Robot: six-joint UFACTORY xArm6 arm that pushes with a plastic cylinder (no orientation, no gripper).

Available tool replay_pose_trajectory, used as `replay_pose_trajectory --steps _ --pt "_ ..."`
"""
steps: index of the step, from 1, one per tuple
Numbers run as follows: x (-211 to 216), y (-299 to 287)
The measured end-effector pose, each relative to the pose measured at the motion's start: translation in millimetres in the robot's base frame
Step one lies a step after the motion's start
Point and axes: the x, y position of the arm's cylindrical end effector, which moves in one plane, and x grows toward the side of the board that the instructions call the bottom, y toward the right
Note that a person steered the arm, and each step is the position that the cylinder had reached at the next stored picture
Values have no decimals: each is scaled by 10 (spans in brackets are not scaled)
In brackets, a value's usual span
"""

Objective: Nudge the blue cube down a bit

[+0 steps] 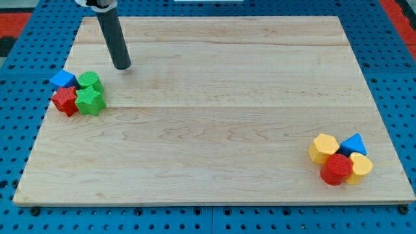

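When the blue cube point(63, 79) is pushed: it is judged light, rigid and small, prob. plastic or painted wood; an easy slide on the smooth wooden board point(214, 78) is expected, w/ some twist if struck off-centre.
Contact spot: no hold can be taken; the far face of the cube is to be pressed, approx. at its middle, so it is driven toward the near edge.
Look: bright blue, blocky, top face lit; edges are only partly made out.
Cube position: far-left of the board, at the far-left corner of a tight cluster.
Neighbours: green cylinder point(91, 81) touching on its right; red star point(65, 101) touching on its near side; green star point(90, 102) near-right, diag.
Risk: the red star is likely to be shoved along, as it is set right in the path.
My tip point(121, 67): set on the board, right of and slightly beyond the cube, apart from all blocks.
Claw: none fitted; a plain rod only, so no jaws to be apart or together.
Other group: yellow, red and blue blocks point(339, 159), near-right, well apart.
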Motion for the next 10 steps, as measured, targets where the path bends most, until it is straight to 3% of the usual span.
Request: replay_pose_trajectory --steps 1,3,5,6,9,10 --pt "-20 0" --pt "-739 -221" --pt "-673 -1348" --pt "-639 -1360" --pt "722 -1361" --pt "727 -1361"
